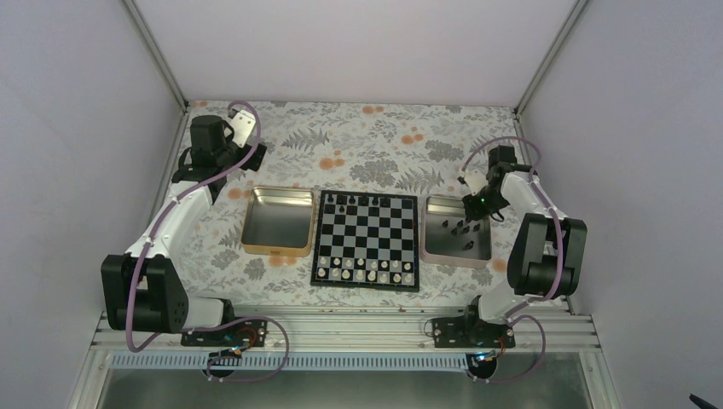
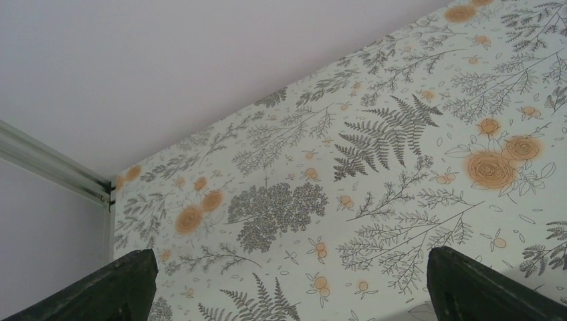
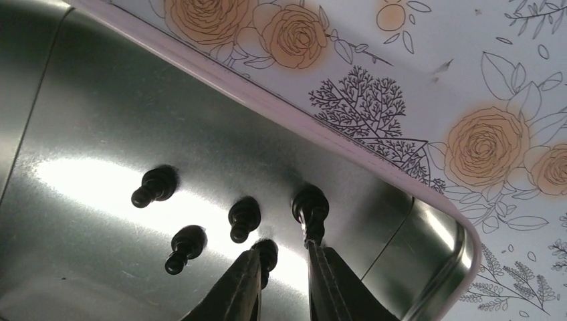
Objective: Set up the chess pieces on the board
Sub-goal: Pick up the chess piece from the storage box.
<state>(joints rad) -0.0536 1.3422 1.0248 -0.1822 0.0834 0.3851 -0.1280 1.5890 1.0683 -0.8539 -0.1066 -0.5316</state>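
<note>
The board (image 1: 367, 266) lies at the table's middle, with a few black chess pieces (image 1: 349, 202) on its far row and white pieces on its near rows. More black pieces (image 1: 460, 227) lie in the silver tray (image 1: 426, 230) to its right. My right gripper (image 1: 471, 203) reaches down into that tray. In the right wrist view its jaws (image 3: 284, 253) stand narrowly apart over several black pieces: one piece (image 3: 269, 251) sits just inside the left finger and another (image 3: 311, 204) is at the right finger's tip. My left gripper (image 1: 245, 128) is wide open and empty at the back left.
A gold tray (image 1: 277, 243) lies left of the board with nothing in it. The silver tray's rim (image 3: 281, 110) runs close past my right gripper. Enclosure walls stand at the back and sides. The left wrist view shows only the flowered cloth (image 2: 374, 174) and the wall.
</note>
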